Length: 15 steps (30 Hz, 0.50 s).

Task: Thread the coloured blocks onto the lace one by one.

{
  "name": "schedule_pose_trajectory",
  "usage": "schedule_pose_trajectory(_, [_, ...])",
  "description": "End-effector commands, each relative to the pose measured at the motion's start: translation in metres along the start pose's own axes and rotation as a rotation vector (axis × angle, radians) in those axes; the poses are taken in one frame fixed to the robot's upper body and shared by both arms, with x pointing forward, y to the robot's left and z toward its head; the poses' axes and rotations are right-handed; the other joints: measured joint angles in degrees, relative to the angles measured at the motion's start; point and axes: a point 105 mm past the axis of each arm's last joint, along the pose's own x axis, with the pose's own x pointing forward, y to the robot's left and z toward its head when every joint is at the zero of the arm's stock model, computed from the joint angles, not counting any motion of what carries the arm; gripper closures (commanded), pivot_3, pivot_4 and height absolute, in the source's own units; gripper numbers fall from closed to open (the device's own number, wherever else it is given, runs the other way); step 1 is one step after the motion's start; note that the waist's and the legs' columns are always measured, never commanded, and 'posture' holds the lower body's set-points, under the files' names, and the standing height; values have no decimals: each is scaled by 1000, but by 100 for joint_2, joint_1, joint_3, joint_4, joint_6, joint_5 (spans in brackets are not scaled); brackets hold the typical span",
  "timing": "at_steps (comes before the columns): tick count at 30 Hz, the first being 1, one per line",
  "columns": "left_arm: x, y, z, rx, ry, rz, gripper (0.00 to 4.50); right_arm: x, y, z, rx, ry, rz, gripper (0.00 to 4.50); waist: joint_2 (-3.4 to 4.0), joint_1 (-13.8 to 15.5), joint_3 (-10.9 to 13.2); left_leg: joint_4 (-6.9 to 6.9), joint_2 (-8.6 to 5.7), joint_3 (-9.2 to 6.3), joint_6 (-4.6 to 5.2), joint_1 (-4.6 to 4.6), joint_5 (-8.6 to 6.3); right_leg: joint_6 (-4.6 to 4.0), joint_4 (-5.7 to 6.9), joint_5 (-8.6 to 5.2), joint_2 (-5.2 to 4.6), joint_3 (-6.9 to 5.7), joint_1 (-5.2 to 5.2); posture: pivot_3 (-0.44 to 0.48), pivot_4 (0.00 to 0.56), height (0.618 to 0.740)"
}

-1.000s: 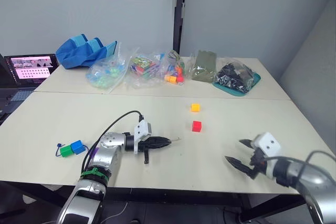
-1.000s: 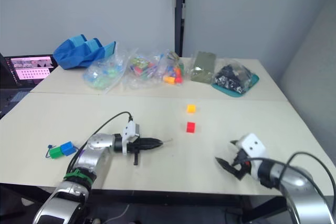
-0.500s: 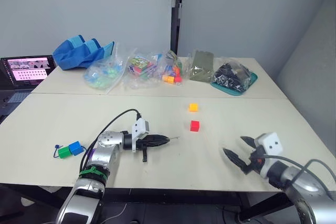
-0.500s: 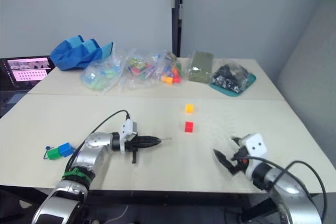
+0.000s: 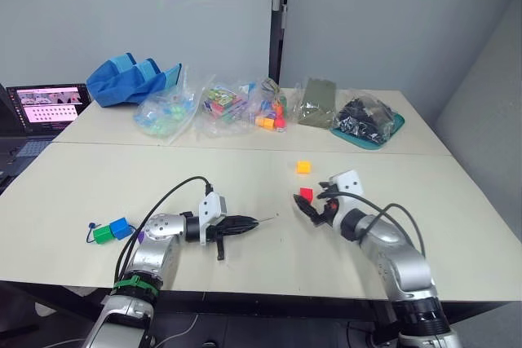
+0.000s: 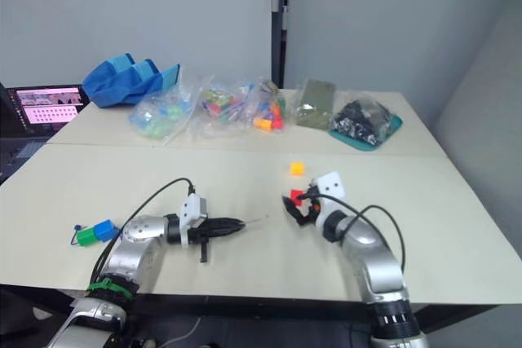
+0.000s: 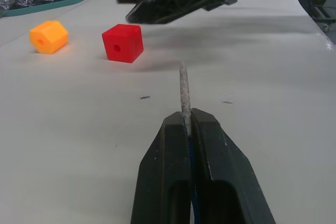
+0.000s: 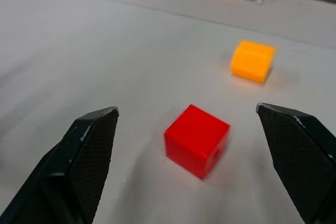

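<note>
Right wrist view: red cube (image 8: 197, 140) now framed between spread right gripper (image 8: 197, 166) fingers after swinging in, ready for grasping, left gripper (image 7: 188, 129) nearby clamped on lace tip (image 7: 184, 90).

Red cube (image 8: 197, 140) on bench between spread right gripper (image 8: 194, 166) fingers; orange cube (image 8: 252, 61) beyond. Lace tip (image 7: 184, 95) protrudes from left gripper (image 7: 190, 129).
</note>
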Motion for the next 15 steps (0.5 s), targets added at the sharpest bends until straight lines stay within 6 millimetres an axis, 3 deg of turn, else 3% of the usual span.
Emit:
schedule_pose_trajectory(1, [3,0,15,37,-35,-8,4500,6,-9,5,-25,-16,-56,64,0,2,0,0,0,0,0,0,0,0,0,0,0,0,0,0,150,740])
schedule_pose_trajectory(8, [4,-1,17,37,-29,0,4500,19,-14,-5,45,-11,-120,64,1,-41,0,-2,0,0,0,1,0,0,3,0,0,0,-2,0,150,740])
schedule_pose_trajectory(15, [8,0,20,40,-25,-15,4500,21,-8,-6,61,-31,-101,2213,1,-46,0,-3,0,0,0,1,0,0,5,0,0,0,-4,0,150,740])
